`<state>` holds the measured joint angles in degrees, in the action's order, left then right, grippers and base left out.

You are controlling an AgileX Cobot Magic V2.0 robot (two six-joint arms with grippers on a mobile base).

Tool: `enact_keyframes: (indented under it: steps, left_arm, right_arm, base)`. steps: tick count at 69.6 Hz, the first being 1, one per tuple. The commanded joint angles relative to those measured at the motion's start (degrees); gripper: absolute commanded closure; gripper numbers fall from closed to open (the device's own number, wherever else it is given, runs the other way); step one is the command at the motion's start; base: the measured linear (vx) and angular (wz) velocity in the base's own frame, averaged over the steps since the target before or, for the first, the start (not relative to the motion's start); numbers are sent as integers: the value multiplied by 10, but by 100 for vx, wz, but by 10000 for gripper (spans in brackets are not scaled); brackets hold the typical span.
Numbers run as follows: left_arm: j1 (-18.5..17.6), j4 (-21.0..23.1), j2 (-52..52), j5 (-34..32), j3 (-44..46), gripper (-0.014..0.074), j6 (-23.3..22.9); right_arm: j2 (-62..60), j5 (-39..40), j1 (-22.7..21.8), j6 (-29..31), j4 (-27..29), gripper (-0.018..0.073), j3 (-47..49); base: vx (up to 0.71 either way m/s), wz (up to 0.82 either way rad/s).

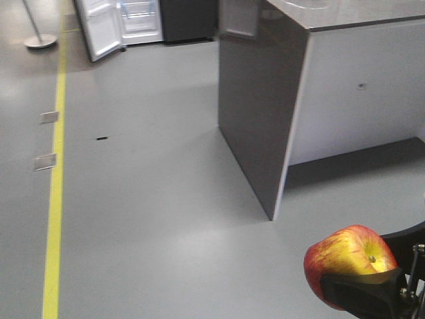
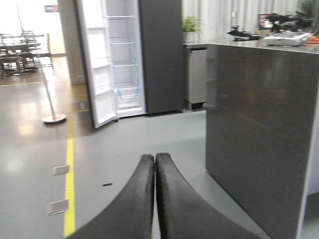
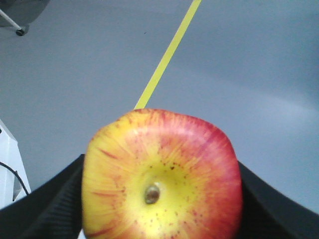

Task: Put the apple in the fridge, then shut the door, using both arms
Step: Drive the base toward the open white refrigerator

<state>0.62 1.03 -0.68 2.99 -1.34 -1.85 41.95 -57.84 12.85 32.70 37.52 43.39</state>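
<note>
I see the apple (image 3: 162,174), red with yellow around its stem dimple, pinched in my right gripper (image 1: 380,269). The fridge (image 2: 159,55) stands far off (dark grey, white inside), its door (image 2: 97,74) wide open. My left gripper (image 2: 155,167) has its fingers pressed together, empty.

Yellow floor line (image 1: 54,199); grey counter block (image 1: 260,100); pole stand (image 2: 54,118).

Smooth grey floor (image 1: 166,219), marked lengthwise by a yellow line (image 1: 54,199). Bears two small flat metal plates (image 1: 49,117) just beside that line, a short dark mark (image 1: 101,138) further in, the round base (image 1: 40,41) of a pole stand far left, the open fridge (image 1: 139,20) beyond, and the counter block (image 1: 259,119) at right
</note>
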Motion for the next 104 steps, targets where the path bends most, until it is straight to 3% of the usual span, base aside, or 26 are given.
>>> enact_keyframes:
  steps: [1,52,104]
  left_arm:
    - [-1,3,-8,-41,-7,603,-2]
    - [-1,3,-8,-41,-7,603,-2]
    - [-1,3,-8,-41,-7,603,-2]
  right_arm:
    - [-2,24,-2,2,25,242,16]
    - [-2,24,-2,2,25,242,16]
    - [-2,24,-2,2,25,242,16]
  base:
    - [7,44]
    - [11,34]
    - [21,9]
